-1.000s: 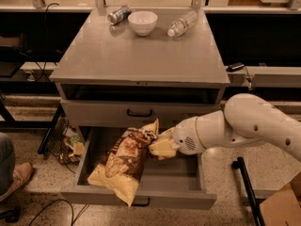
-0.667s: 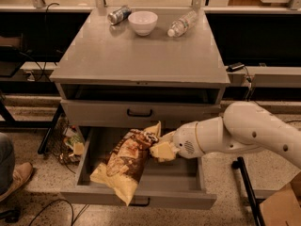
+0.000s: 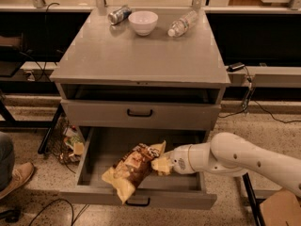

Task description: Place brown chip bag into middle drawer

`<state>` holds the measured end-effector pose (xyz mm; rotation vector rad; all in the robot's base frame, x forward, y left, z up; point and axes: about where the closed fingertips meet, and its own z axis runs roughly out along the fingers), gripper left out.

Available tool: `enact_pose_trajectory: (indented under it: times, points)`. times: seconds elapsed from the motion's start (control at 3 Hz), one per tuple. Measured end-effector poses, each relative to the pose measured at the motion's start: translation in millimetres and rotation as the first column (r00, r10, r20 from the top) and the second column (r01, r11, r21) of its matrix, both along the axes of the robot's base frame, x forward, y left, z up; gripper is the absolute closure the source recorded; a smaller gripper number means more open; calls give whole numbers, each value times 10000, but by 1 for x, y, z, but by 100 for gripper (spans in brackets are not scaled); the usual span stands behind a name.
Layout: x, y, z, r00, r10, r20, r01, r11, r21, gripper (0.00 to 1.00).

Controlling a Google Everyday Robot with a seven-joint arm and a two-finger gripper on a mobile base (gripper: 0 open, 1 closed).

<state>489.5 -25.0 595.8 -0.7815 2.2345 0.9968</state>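
Observation:
The brown chip bag (image 3: 133, 168) hangs slanted over the open middle drawer (image 3: 187, 199), dark brown in the middle with tan ends. Its lower tan end hangs over the drawer's front edge near the black handle (image 3: 138, 203). Its upper end points toward the back right. My gripper (image 3: 160, 165), at the end of the white arm (image 3: 235, 157) reaching in from the right, is over the drawer and holds the bag's upper right part.
On the cabinet top stand a white bowl (image 3: 143, 21), a tipped can (image 3: 119, 14) and a lying plastic bottle (image 3: 183, 23). The upper drawer front (image 3: 139, 113) is closed. Floor clutter (image 3: 70, 142) and a shoe (image 3: 14, 178) are at left, a cardboard box (image 3: 282, 211) at lower right.
My gripper and arm have moved down toward the drawer. The chip bag has come down with it and now hangs lower.

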Motion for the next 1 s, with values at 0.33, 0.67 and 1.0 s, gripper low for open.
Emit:
enact_pose_trajectory:
  times: [0.33, 0.67, 1.0]
  points:
    - [28, -6, -51, 9918, -1138, -577, 1156, 9929, 296, 100]
    - [30, -5, -59, 9899, -1248, -668, 1273, 9913, 341, 84]
    - [30, -3, -60, 9902, -1217, -680, 1243, 9916, 351, 60]
